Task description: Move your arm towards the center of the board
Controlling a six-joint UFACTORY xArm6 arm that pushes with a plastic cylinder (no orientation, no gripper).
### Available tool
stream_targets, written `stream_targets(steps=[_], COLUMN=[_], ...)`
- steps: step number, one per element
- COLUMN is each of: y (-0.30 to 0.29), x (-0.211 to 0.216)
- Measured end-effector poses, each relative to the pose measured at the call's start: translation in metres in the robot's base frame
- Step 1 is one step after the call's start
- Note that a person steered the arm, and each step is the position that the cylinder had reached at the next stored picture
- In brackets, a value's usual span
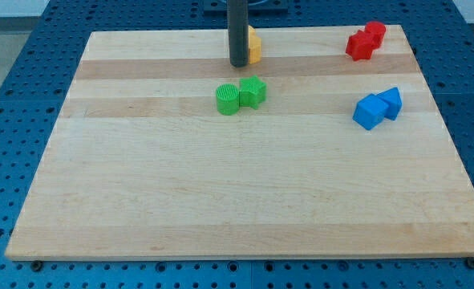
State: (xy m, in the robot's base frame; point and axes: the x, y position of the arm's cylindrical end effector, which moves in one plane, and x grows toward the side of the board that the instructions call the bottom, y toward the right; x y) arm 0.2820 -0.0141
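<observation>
My tip (238,63) is the lower end of a dark rod at the view's top centre of the wooden board (220,201). It stands right against the left side of a yellow block (254,46), which it partly hides, so the block's shape is unclear. Just below the tip lie two green blocks touching each other: a round one (228,99) and a star-like one (253,91). Two red blocks (365,40) sit together at the view's top right. A blue cube (370,111) and a blue wedge-like block (391,102) touch at the right.
The board lies on a blue perforated table (20,96). The robot's dark base (245,4) shows at the view's top edge behind the rod.
</observation>
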Motion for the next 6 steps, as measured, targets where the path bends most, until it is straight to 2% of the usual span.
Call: stream_targets(steps=[2,3,4,6], y=[-0.015,-0.046,-0.071,-0.062], x=[0.022,0.04,0.064,0.138])
